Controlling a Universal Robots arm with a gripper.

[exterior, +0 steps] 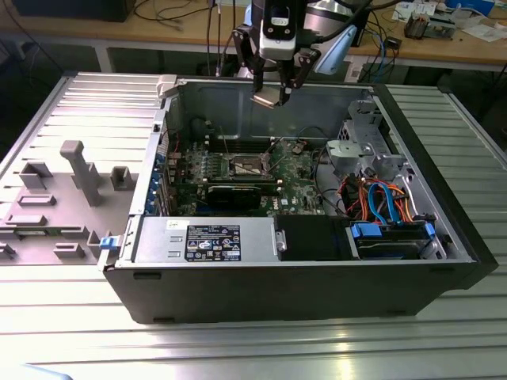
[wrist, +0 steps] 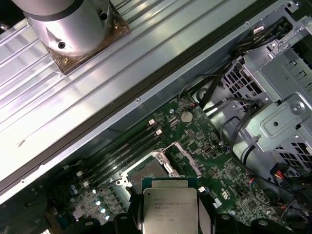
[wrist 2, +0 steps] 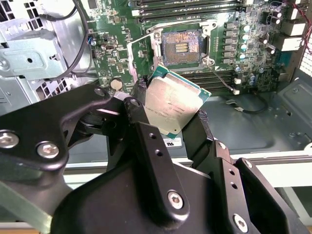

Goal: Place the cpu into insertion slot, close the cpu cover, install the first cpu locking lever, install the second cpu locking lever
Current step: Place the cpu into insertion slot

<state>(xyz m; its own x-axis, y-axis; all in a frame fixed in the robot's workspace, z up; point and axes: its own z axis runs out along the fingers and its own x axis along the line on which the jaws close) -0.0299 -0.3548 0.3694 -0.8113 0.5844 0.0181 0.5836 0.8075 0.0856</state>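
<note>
My gripper (exterior: 269, 89) hangs above the open computer case, over its back wall, and is shut on the cpu (exterior: 267, 98). The cpu (wrist 2: 173, 102) is a flat square chip with a dull silver top, pinched at two opposite edges by the black fingers (wrist 2: 139, 105), and it sits slightly tilted. Well below it, on the green motherboard (exterior: 297, 170), lies the insertion slot (wrist 2: 181, 47), its brownish contact field bare. The cpu cover (wrist: 187, 157) stands swung open beside the slot (wrist: 146, 171). In the first wrist view the cpu (wrist: 170, 207) overlaps the slot's near edge.
The black case (exterior: 317, 289) holds a power supply (exterior: 210, 240) at the front, a grey drive cage (exterior: 360, 154) and coloured cables (exterior: 380, 198) toward the exterior view's right. Dark memory slots (wrist 2: 190, 7) flank the socket. Grey fixtures (exterior: 79, 170) stand on the ribbed table at the left.
</note>
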